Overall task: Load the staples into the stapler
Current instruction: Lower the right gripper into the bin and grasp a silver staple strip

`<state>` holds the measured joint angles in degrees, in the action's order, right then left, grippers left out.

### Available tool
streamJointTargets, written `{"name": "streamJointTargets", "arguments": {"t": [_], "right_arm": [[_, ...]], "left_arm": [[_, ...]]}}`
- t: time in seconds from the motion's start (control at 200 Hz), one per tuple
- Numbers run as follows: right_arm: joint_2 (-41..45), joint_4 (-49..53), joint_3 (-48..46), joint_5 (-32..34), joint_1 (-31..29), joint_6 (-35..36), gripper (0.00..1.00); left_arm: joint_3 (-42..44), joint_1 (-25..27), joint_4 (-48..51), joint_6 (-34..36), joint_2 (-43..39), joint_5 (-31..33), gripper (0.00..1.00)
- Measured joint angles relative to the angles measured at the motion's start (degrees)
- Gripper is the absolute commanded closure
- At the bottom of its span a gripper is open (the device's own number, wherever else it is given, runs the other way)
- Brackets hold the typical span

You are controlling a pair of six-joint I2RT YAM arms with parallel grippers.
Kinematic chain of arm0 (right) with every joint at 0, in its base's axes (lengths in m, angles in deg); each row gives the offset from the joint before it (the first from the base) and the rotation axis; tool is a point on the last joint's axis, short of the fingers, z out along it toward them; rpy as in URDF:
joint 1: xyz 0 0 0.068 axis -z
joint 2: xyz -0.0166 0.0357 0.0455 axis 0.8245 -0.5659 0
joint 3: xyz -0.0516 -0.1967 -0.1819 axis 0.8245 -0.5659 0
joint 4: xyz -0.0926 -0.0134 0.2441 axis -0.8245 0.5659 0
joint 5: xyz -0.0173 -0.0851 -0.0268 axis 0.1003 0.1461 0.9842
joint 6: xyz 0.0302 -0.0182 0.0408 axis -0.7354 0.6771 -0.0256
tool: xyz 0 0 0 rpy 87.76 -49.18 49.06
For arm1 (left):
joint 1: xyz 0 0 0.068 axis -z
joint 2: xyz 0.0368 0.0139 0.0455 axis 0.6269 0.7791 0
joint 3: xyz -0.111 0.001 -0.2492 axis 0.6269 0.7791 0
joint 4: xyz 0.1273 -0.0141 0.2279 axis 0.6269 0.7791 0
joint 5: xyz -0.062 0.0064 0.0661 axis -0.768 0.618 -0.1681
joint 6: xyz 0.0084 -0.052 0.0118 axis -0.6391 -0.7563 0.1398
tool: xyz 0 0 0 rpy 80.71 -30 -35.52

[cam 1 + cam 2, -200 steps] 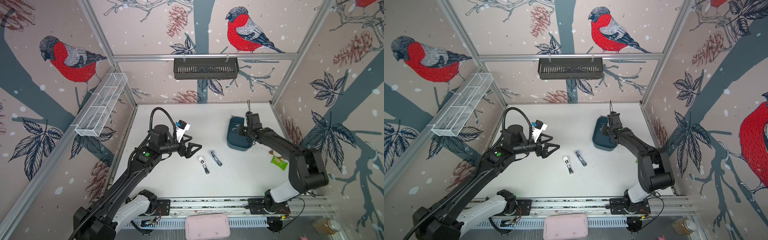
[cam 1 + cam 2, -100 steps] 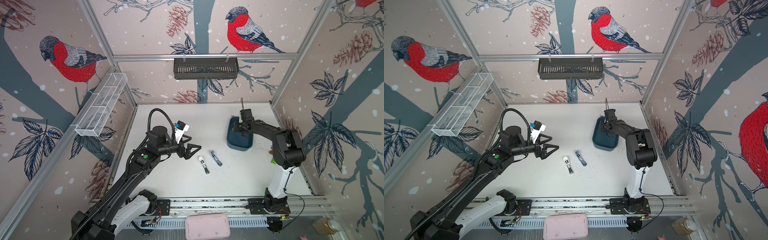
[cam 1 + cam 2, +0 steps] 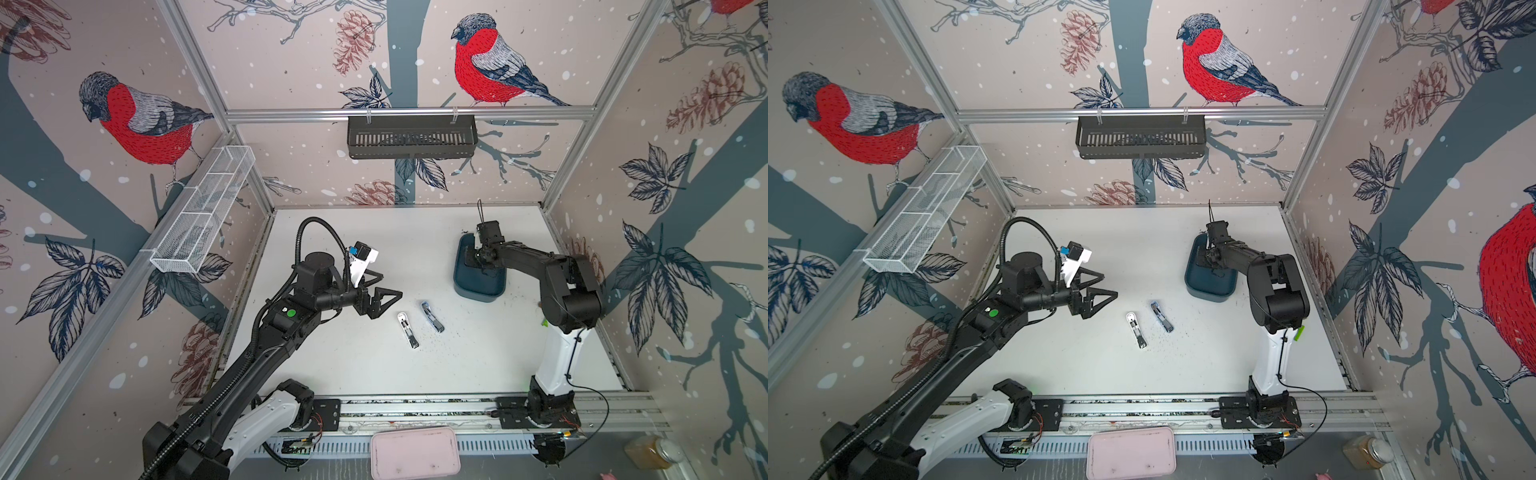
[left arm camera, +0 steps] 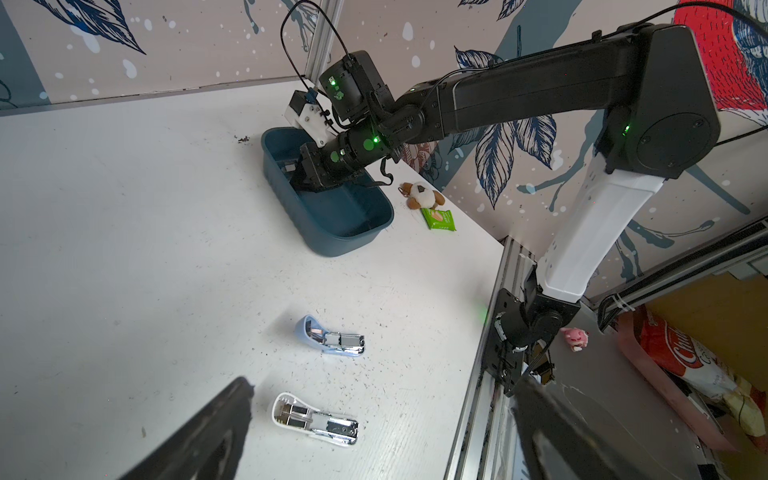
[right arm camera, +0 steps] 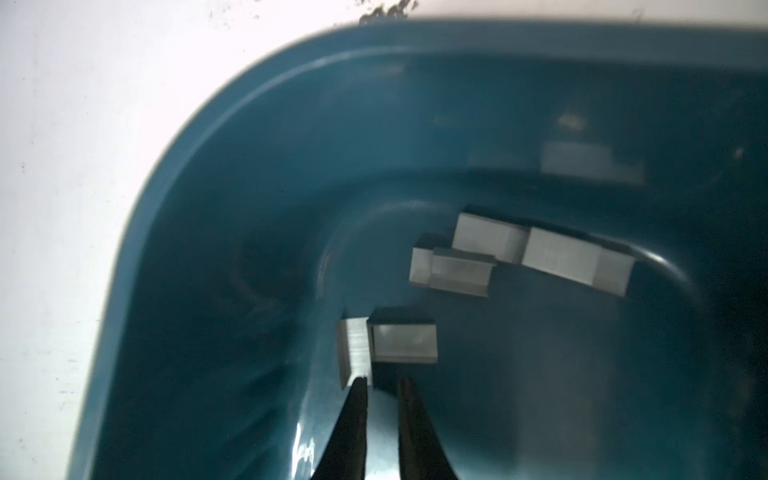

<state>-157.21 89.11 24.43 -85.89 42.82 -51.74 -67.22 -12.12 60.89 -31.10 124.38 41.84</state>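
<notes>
Two small staplers lie opened on the white table, a white one (image 3: 407, 330) (image 4: 316, 419) and a pale blue one (image 3: 432, 316) (image 4: 330, 338). Several silvery staples strips (image 5: 577, 262) lie in a dark blue bin (image 3: 478, 286) (image 5: 249, 166). My right gripper (image 5: 382, 380) (image 3: 480, 258) reaches down into that bin. Its jaws stand a narrow gap apart, tips at the end of one staples strip (image 5: 353, 353), with nothing clearly between them. Left of the staplers my left gripper (image 3: 384, 301) (image 4: 382, 382) hovers wide open and empty.
A small plush toy (image 4: 424, 195) and a green packet (image 4: 438, 218) lie by the right wall beyond the bin. A black basket (image 3: 411, 137) hangs on the back wall, a white wire basket (image 3: 203, 216) on the left wall. The arms' rail (image 3: 415, 405) runs along the front edge.
The right arm's elbow swung up and back while its gripper went down into the bin and its jaws narrowed. The left arm barely moved.
</notes>
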Motion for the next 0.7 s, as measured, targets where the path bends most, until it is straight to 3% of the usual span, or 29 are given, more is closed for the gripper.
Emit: {"name": "streamJointTargets", "arguments": {"t": [0.701], "right_arm": [[-2.67,-1.75,2.25,0.28,-0.66,0.00,0.95]], "left_arm": [[0.00,-0.83,0.00,0.02,-0.02,-0.13,0.03]]}}
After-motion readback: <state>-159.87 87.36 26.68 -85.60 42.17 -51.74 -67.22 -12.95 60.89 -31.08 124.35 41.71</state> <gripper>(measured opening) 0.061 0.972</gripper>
